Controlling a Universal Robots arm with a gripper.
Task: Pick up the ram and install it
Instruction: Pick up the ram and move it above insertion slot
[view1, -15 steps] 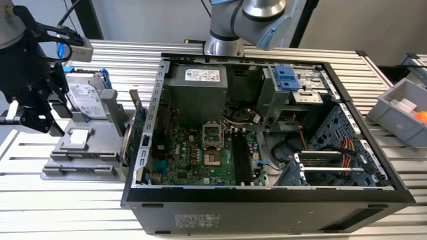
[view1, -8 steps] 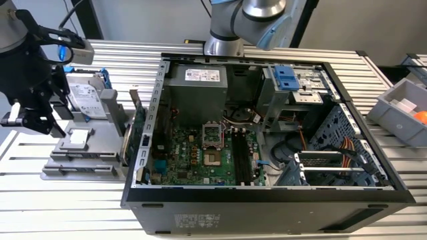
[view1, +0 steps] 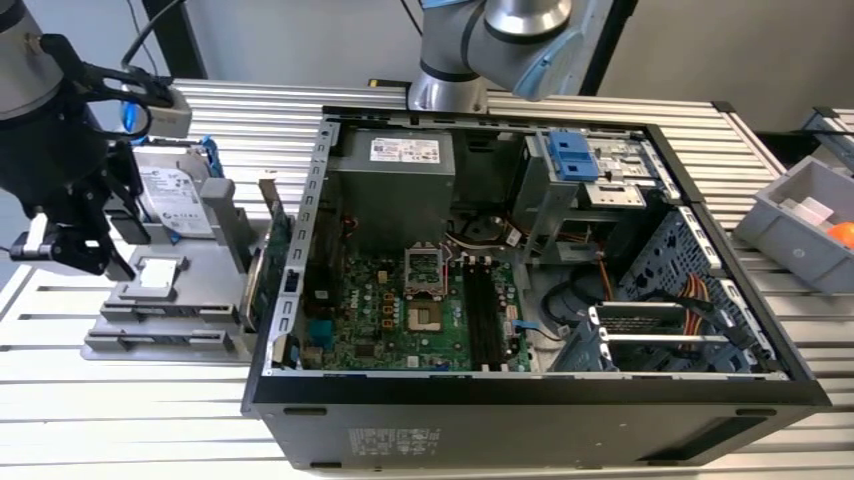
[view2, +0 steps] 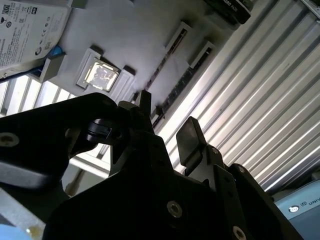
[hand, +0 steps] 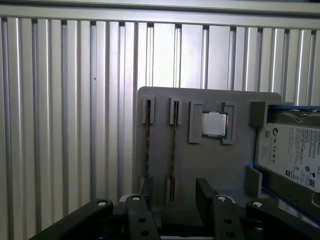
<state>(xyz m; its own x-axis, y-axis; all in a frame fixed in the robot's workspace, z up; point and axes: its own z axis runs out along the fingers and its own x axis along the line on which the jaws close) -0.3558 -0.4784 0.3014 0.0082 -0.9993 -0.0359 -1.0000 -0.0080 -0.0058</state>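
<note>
The end effector (hand: 174, 186) hangs over the near end of a grey holder (hand: 235, 165), its 2 black fingers (hand: 204, 192) spread wide with nothing in their grip. In the first wrist view the ram (hand: 173, 150) stands on edge in a slot of the holder, lined up with the gap between the fingers and touching neither. A 2nd stick (hand: 148, 145) stands in the slot just beside it. Further along the holder are a square processor chip (hand: 215, 124) and a hard drive (hand: 292, 155).

In the exterior view the end effector (view1: 80, 250) is at the exterior view's left, above the holder (view1: 160, 345) on the ribbed metal surface (view1: 120, 420). The open computer case (view1: 534, 385) stands just beside the holder, its motherboard (view1: 387, 310) and long black slots (view1: 481, 320) exposed.
</note>
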